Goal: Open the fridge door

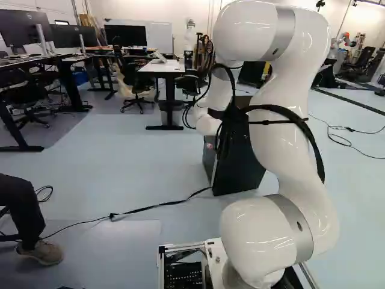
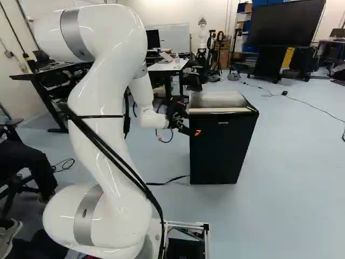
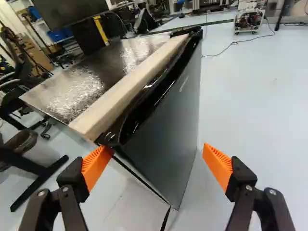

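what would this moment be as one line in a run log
fridge door: looks closed | gripper: open, no grip | one pad: by door's top corner, contact unclear | other pad: off door's front

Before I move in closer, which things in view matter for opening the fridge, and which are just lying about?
For the job:
- fridge
- its door
- gripper, open

Just lying about:
- floor cable running toward the fridge
- office chair
- white-topped desk
- large screen
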